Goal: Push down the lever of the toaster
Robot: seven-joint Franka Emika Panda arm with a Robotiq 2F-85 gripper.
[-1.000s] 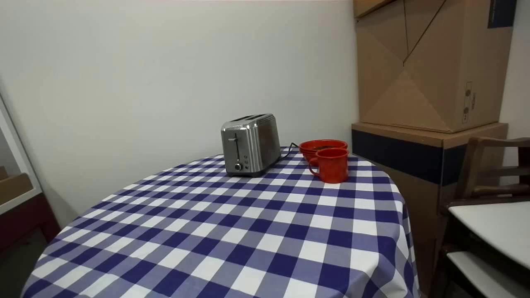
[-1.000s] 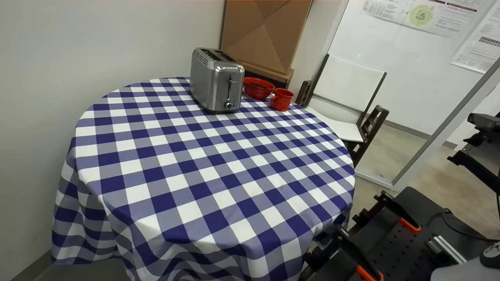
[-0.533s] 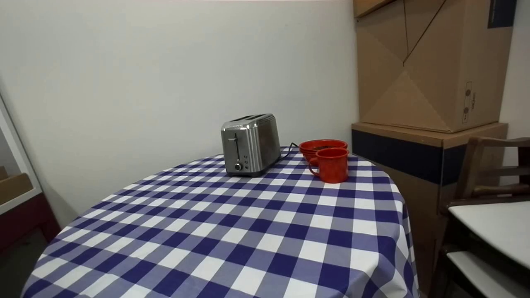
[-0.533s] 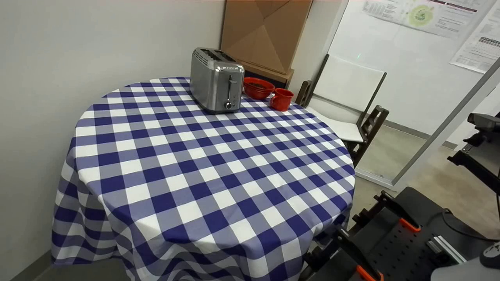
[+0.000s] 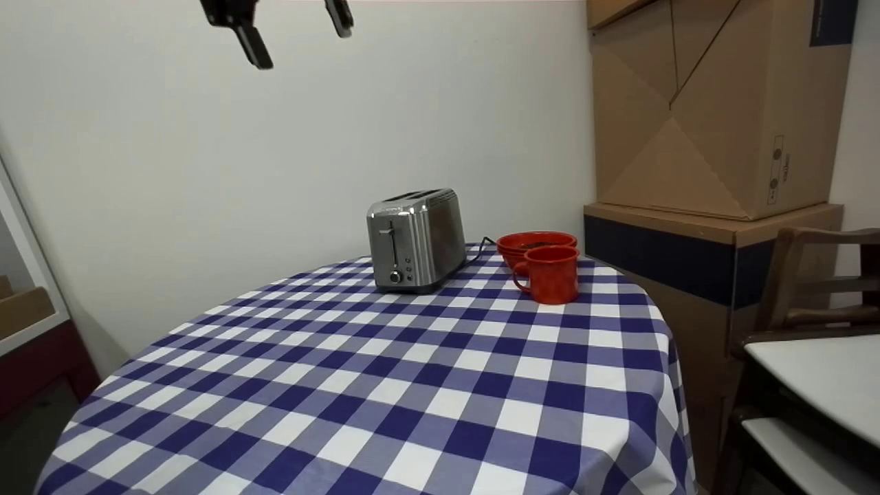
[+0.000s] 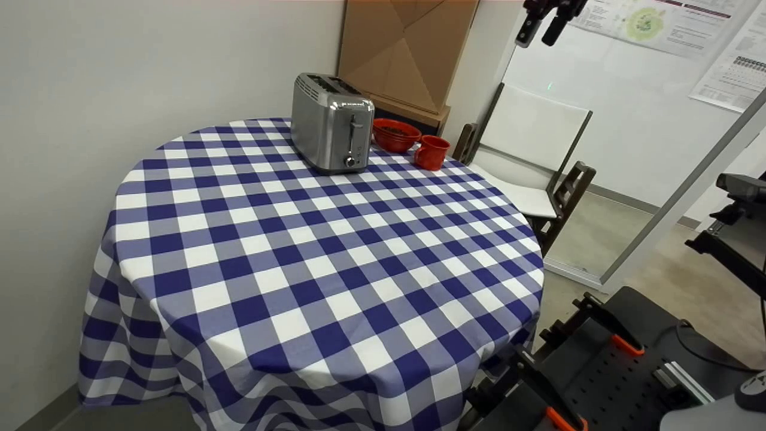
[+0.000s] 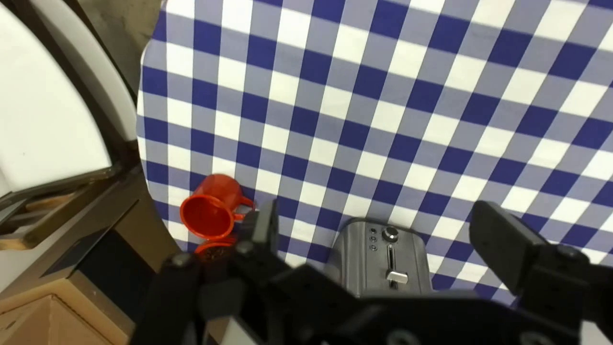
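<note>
At the upper left of an exterior view I have the hand (image 5: 303, 49), cut off by the top edge; its two fingers (image 5: 253, 47) stand wide apart, well away from everything on the gingham-covered desk (image 5: 330, 385). The desk fills the lower middle and runs off the bottom edge. Near the centre stands the silver two-slot toaster (image 5: 417, 240), upright, its lever (image 5: 386, 232) close to the top of its track. Its far side is turned away from me. A black cord (image 5: 481, 245) trails from behind it and is lost to me at the stacked red bowls (image 5: 514, 249), right of centre. The red mug (image 5: 555, 278) in front covers part of those bowls, and I can't make out the dark stuff inside them. Farther right rise cardboard boxes (image 5: 687, 137), clipped at the top, then a chair (image 5: 818, 364), cut by the right edge.

In my wrist view the mug sits at lower left; the blurred, dark hand crosses the bottom, covering most of the bowls and the rear of the toaster, while the lever shows plainly between the fingers.
</note>
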